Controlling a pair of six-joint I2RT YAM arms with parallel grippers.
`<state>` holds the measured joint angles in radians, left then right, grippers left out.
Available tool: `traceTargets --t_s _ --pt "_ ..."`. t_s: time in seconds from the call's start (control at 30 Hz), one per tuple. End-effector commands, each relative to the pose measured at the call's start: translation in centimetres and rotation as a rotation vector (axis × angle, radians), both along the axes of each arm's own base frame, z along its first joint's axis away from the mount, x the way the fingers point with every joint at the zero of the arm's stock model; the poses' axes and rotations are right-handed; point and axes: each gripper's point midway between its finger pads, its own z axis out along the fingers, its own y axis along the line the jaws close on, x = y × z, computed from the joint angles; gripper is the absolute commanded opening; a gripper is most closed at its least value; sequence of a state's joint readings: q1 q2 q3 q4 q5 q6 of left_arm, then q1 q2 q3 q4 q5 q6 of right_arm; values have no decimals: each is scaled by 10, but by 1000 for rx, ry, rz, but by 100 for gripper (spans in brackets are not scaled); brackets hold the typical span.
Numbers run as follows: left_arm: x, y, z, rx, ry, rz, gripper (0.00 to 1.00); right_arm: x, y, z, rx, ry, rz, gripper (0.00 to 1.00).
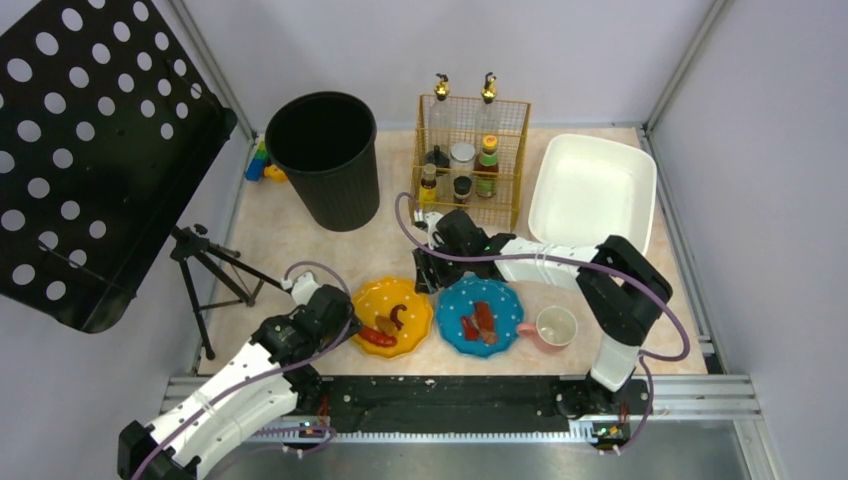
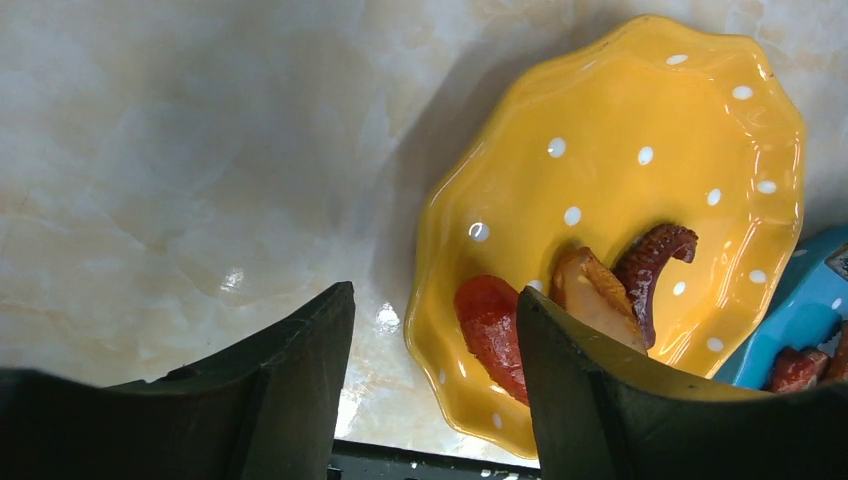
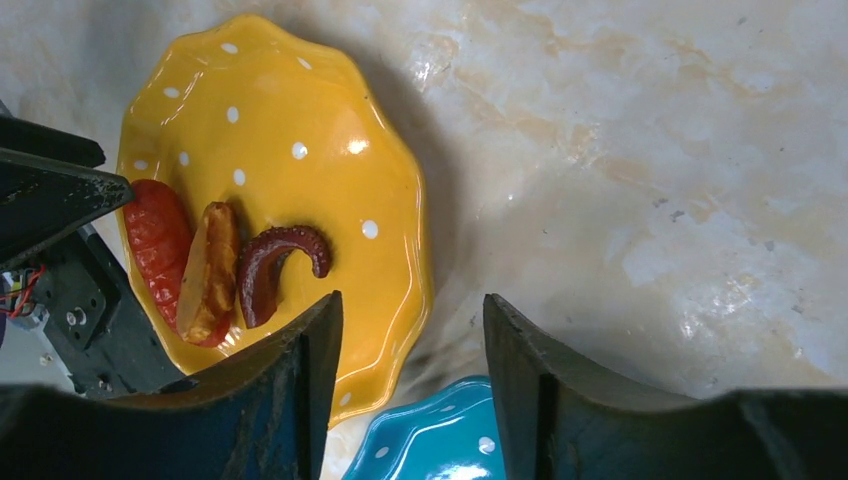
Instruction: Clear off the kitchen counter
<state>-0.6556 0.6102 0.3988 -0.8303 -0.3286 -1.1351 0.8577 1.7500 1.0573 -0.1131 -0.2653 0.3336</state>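
The scalloped yellow ceramic plate with white dots point(image 1: 415, 300) is straddled at opposite rims by the left hand point(image 2: 432, 295) and right hand point(image 3: 412, 300), both unclenched, apparently for lifting off the marbled beige table point(image 1: 300, 235).

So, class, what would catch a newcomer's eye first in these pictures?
A yellow scalloped plate and a blue scalloped plate, both white-dotted and holding food scraps, sit side by side at the near edge of the pale marbled kitchen counter. Farther back on the left stands a tall round black bin.
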Motion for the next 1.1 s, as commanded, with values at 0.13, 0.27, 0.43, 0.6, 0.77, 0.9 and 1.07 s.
traceTargets --t_s 0.13,0.27,0.43,0.6,0.77,0.9,1.07 --pt "1 -3 -5 -72 -32 58 57 5 27 12 80 -9 47 47" --pt "-1 0 -9 -77 -31 72 51 4 30 4 75 10 49 45" --pt "-2 4 -12 -73 -35 92 47 6 30 1 75 13 40 44" --pt "-3 9 -10 -78 -45 132 51 6 28 -2 67 9 32 44" --pt "-1 9 3 -128 -102 148 58 7 27 -3 62 3 30 44" --pt "0 12 9 -147 -140 161 53 7 26 -4 60 2 29 43" --pt "-2 13 4 -128 -115 161 37 7 25 -4 61 3 27 44"
